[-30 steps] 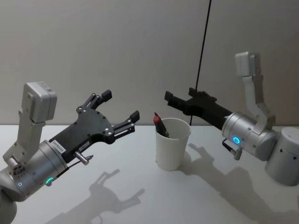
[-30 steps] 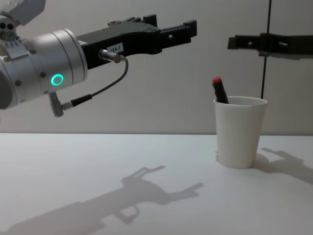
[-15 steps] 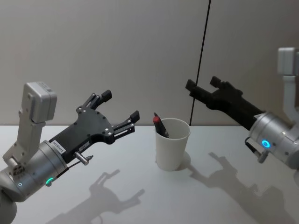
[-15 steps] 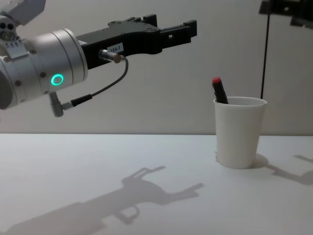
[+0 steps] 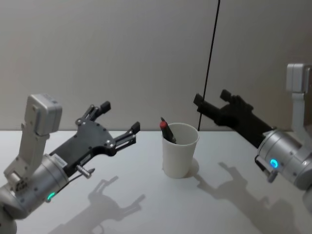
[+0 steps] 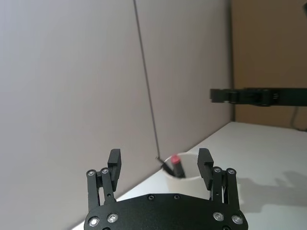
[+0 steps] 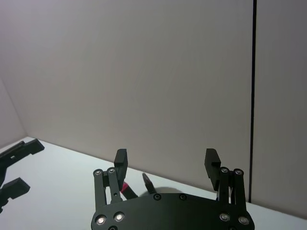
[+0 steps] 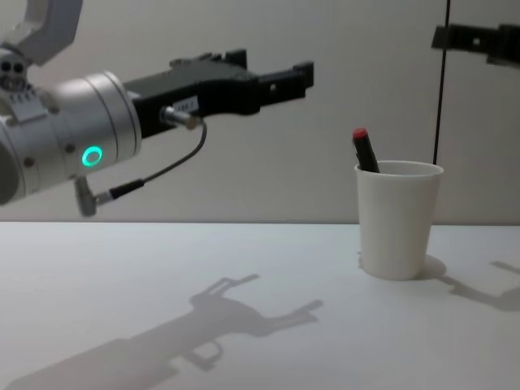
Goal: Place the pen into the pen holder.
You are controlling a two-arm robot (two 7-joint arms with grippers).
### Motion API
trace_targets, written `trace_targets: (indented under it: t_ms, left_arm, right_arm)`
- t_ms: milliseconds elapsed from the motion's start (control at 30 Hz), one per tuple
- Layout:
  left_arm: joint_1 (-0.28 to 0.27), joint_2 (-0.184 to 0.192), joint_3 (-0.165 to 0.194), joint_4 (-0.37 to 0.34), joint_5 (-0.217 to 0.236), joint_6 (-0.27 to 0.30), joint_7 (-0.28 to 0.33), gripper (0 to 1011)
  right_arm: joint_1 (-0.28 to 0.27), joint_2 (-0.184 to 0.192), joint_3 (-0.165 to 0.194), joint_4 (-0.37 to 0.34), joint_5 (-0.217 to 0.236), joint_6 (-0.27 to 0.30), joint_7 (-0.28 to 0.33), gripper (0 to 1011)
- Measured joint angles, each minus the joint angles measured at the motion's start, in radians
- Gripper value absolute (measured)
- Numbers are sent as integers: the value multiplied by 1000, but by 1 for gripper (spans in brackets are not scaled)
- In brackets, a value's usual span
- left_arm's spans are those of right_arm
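The pen [image 5: 167, 130], dark with a red cap, stands slanted inside the pen holder [image 5: 179, 152], a white paper cup upright on the table. Its red end sticks out above the rim [image 8: 362, 149]. My left gripper [image 5: 119, 117] hovers open and empty to the left of the cup, well above the table [image 8: 272, 65]. On the cup's right, higher than the rim, my right gripper [image 5: 212, 97] is open and empty too. The left wrist view looks past open fingers [image 6: 205, 158] at the cup [image 6: 189, 177] and pen [image 6: 175, 164].
The white table [image 5: 146, 204] carries the arms' shadows around the cup. A grey wall with a thin black vertical line [image 5: 210, 58] stands right behind it. In the right wrist view the left gripper [image 7: 14, 167] shows far off.
The right gripper has drawn back from over the cup, up and to the right. The left gripper has shifted slightly left and down. The pen stays in the cup.
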Motion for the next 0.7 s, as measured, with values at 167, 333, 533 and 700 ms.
trace_targets:
  t_ms: [167,333,533,700]
  left_arm:
    - [29,7,5,-13,37,16,68,1001]
    - [55,14,9,-25,69,30,130,1001]
    - [89,24,15,-39,112,49,212,1001]
    - [118,32,20,-52,148,65,281,1001]
  right_arm:
    - [-51,-9,-7,-16,-48,-35,-30,1001]
    - [-95,-17,-13,-30,-92,-66,-58,1001]
    - [-153,-28,-21,-48,-150,-108,-92,1001]
    - [-204,-37,-28,-64,-199,-143,-123,1001]
